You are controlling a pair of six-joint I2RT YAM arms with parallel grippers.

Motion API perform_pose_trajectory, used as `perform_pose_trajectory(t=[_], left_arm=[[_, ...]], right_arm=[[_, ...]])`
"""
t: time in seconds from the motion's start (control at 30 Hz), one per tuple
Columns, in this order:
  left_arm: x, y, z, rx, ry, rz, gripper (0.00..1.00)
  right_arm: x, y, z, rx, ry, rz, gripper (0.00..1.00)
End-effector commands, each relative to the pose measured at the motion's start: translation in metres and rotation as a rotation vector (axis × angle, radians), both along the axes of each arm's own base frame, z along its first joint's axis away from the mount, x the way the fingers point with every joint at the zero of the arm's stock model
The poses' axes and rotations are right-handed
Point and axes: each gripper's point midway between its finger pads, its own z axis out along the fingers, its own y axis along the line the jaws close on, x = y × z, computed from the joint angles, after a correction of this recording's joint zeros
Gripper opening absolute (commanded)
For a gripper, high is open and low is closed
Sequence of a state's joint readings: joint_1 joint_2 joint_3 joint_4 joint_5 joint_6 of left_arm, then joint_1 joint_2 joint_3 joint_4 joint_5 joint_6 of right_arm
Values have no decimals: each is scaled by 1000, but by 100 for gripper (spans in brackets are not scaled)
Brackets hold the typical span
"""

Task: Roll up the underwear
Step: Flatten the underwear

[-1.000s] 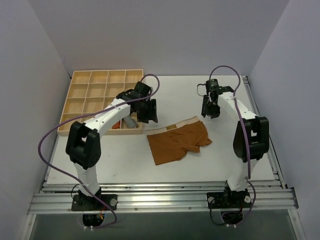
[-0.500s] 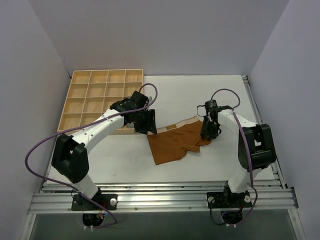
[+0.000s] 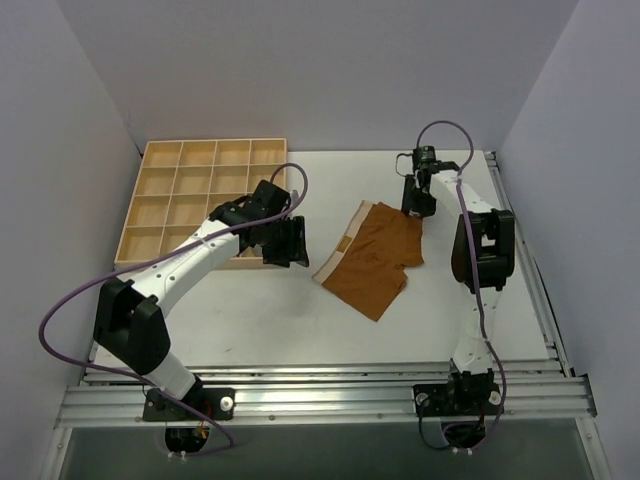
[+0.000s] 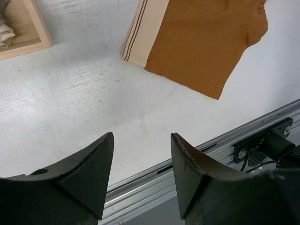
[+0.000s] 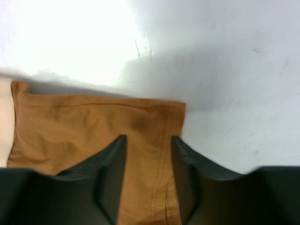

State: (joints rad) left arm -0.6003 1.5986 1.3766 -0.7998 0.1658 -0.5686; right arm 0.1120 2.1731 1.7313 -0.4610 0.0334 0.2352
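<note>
Hovering with jaws parted and empty, the right end effector (image 5: 147,138) straddles the far corner of the underwear (image 3: 375,262), probably lined up to pinch that hem and begin a fold. The left end effector (image 4: 140,138), likewise open and holding nothing, hangs over the worktop (image 3: 250,310) near the pale waistband (image 4: 143,33), likely ready to help; the garment lies flat between both.
</note>
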Motion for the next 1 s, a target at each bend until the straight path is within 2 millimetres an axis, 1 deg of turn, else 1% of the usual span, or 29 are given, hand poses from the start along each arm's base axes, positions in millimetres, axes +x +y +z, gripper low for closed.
perform_pose_trajectory(t=[0.0, 0.03, 0.07, 0.1, 0.13, 0.17, 0.2, 0.23, 0.27, 0.3, 0.33, 0.37, 0.4, 0.43, 0.47, 0.5, 0.53, 0.57, 0.6, 0.63, 0.67, 0.7, 0.73, 0.77, 0.83, 0.93, 0.97], left_arm=[[5, -4, 9, -22, -17, -5, 60], [6, -5, 10, -22, -20, -6, 60], [8, -6, 12, -23, -23, -9, 60], [9, -7, 15, -28, -27, -12, 60], [9, -8, 18, -33, -29, -14, 60], [13, -9, 26, -45, -47, -9, 60], [14, -7, 29, -32, -49, 3, 60], [17, -2, 31, -22, -52, 23, 60], [22, 0, 33, -14, -50, 40, 60], [21, 4, 31, -7, -22, 66, 61], [22, 6, 27, -5, -1, 85, 61], [25, 10, 22, -2, 25, 109, 61], [24, 11, 18, 2, 52, 127, 60], [23, 12, 15, 11, 65, 135, 60], [23, 14, 13, 23, 77, 158, 60], [20, 20, 11, 45, 92, 177, 60], [22, 26, 10, 71, 85, 205, 60], [22, 30, 15, 70, 71, 220, 60], [21, 39, 12, 78, 84, 257, 61], [21, 45, 12, 77, 86, 279, 61], [20, 51, 16, 65, 80, 298, 61], [24, 62, 16, 57, 85, 343, 61], [20, 69, 10, 62, 106, 362, 61], [19, 74, 14, 46, 103, 376, 62], [22, 85, 13, 29, 105, 410, 62], [19, 92, 12, 23, 109, 417, 62], [18, 92, 11, 24, 116, 417, 62]], right_arm=[[-4, -10, 22, -20, 52, 37, 42], [-11, -12, 29, -25, 71, 29, 42], [-18, -10, 29, -26, 84, 29, 43], [-21, -6, 48, -12, 44, 37, 42], [-37, 4, 41, 27, 71, 65, 42], [-44, 19, 64, 40, 17, 104, 42], [-49, 30, 68, 55, -10, 131, 41], [-58, 43, 72, 72, -23, 163, 41], [-78, 55, 72, 88, -19, 201, 40], [-90, 84, 71, 85, -35, 274, 40], [-101, 96, 68, 75, -32, 291, 39], [-113, 105, 69, 67, -39, 304, 38], [-136, 122, 52, 62, -4, 344, 37], [-149, 131, 46, 69, 7, 358, 36], [-160, 141, 45, 80, 2, 354, 36], [-174, 144, 31, 53, 17, 367, 36], [-191, 161, 28, 35, 15, 423, 36], [-200, 167, 25, 31, 16, 430, 36], [-212, 167, 16, 7, 38, 438, 35], [-223, 173, 12, -6, 50, 460, 35], [-229, 173, 8, -16, 60, 462, 35], [-234, 172, 5, -23, 67, 454, 34], [-241, 167, 0, -41, 79, 448, 34], [-243, 164, 1, -45, 76, 443, 34], [-248, 156, -2, -69, 84, 431, 34], [-254, 149, -4, -83, 104, 422, 34], [-259, 147, -6, -81, 119, 423, 34]])
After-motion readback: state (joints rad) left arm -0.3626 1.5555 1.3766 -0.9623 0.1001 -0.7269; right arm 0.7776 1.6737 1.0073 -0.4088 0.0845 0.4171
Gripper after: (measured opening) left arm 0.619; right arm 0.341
